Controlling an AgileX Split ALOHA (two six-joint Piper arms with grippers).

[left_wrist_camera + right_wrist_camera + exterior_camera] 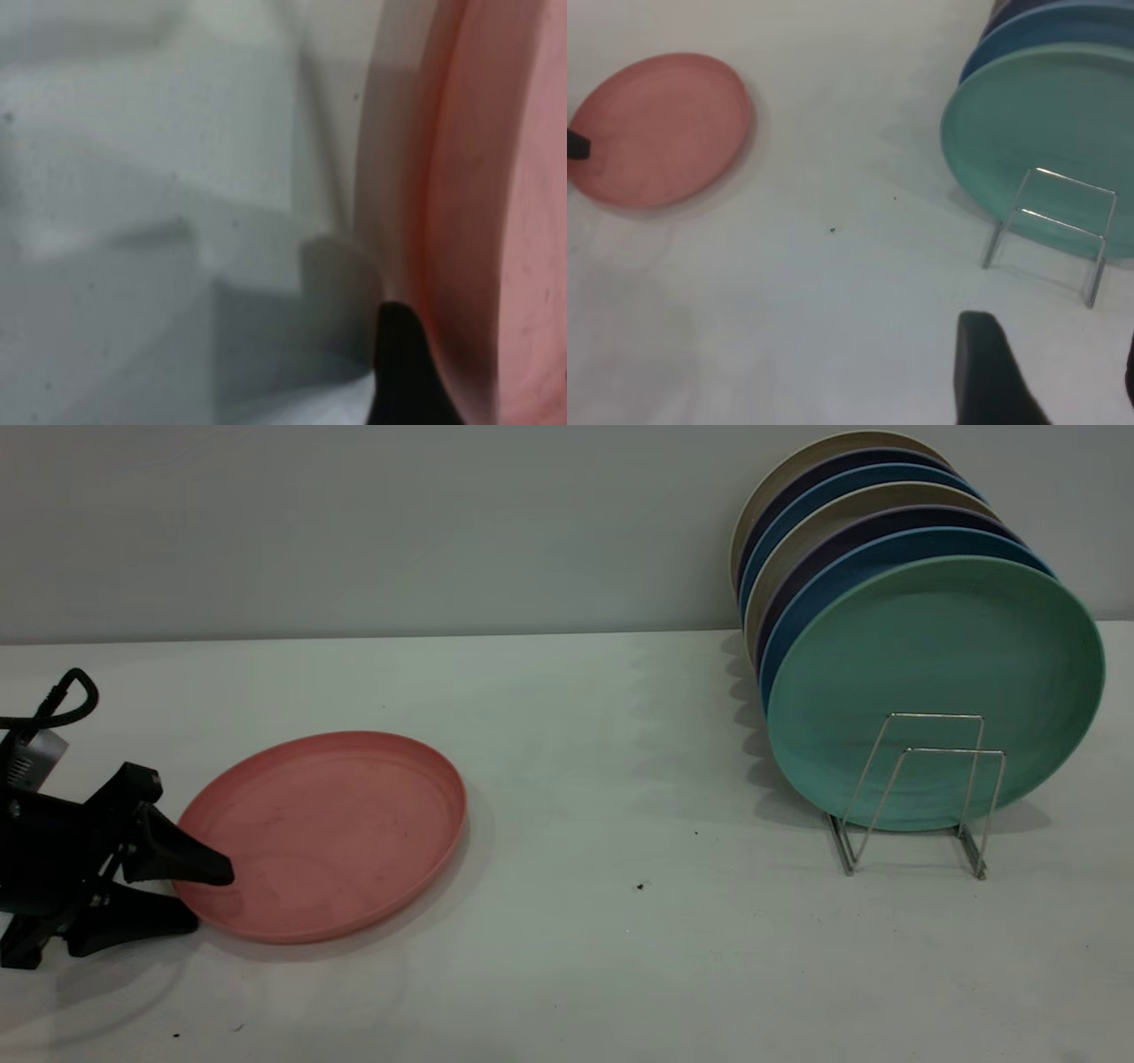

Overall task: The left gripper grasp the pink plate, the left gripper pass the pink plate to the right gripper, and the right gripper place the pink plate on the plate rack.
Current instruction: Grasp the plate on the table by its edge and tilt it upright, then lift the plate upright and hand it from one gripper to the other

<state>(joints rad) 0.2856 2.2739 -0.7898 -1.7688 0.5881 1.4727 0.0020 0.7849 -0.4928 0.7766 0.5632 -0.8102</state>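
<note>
The pink plate point(328, 828) lies flat on the white table at the left. It also shows in the right wrist view point(660, 128) and in the left wrist view point(496, 204). My left gripper point(208, 896) is open at the plate's near-left rim, one finger above the rim and over the plate, the other low on the table beside it. One of its fingers point(400, 372) shows just outside the rim. My right gripper point(1059, 381) is open and empty, above the table before the plate rack point(1052, 221). It is outside the exterior view. The rack point(921, 797) stands at the right.
A mint-green plate point(930, 691) stands upright at the front of the rack, with several blue, dark and beige plates point(850, 522) behind it. Two wire loops of the rack stand in front of the green plate. A grey wall runs along the table's far edge.
</note>
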